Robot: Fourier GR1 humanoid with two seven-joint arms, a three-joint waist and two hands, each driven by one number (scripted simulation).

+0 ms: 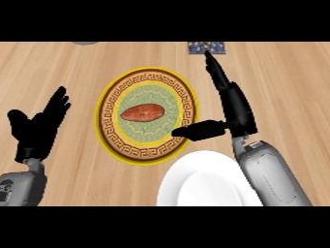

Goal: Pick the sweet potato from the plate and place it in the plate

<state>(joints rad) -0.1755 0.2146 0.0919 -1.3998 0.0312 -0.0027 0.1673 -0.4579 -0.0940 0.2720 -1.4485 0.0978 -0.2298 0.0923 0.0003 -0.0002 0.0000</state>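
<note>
Lying at the centre of the patterned plate (pixel 148 116), the sweet potato (pixel 142 114) — apart from both hands. White plate (pixel 196 184), near side, holds nothing visible. Right hand (pixel 228 109) beside the patterned plate, fingers straight, thumb spread over its rim. Left hand (pixel 38 126) resting open at left. Transfer outstanding.

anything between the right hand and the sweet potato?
Head view: only the patterned plate's own surface and gold rim. The right hand is open beside that plate, its thumb over the rim; the sweet potato lies at the plate's middle, untouched.
</note>
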